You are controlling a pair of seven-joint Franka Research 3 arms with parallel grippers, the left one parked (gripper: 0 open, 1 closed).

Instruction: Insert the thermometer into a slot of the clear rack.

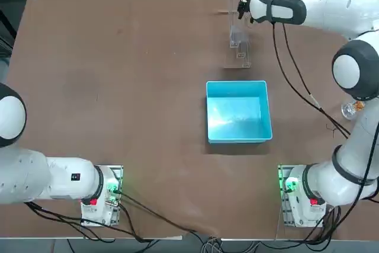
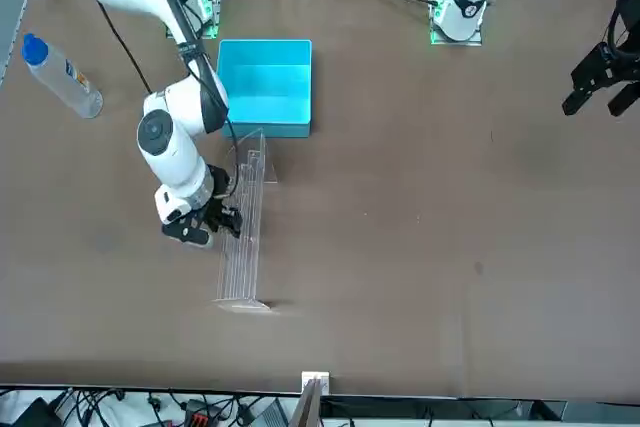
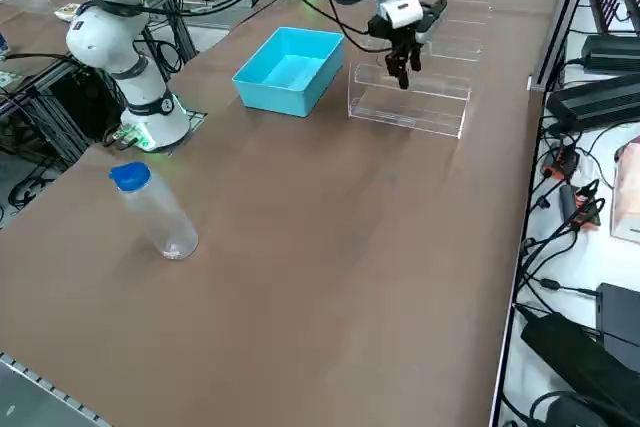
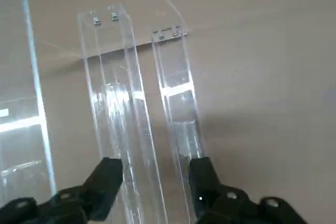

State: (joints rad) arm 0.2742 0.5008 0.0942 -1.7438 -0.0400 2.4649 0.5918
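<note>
The clear rack [image 1: 238, 41] stands at the far side of the table, beyond the blue bin, as a long, see-through acrylic stand with stepped tiers. My right gripper [image 1: 243, 7] hangs over the rack's far half, fingers pointing down. In the right wrist view my right gripper [image 4: 155, 178] is open, and its two black fingertips [image 4: 109, 174] straddle one upright clear tier of the rack [image 4: 113, 103]. The front view puts the gripper [image 2: 225, 219] right beside the rack [image 2: 245, 247]; the side view shows the gripper [image 3: 402, 65] just above the rack [image 3: 415, 97]. I cannot make out the thermometer in any view.
A square light-blue bin [image 1: 237, 83] sits just in front of the rack, towards the arm bases. A clear bottle with a blue cap [image 3: 155, 209] lies near the table's right edge. Cables trail from the right arm across the table.
</note>
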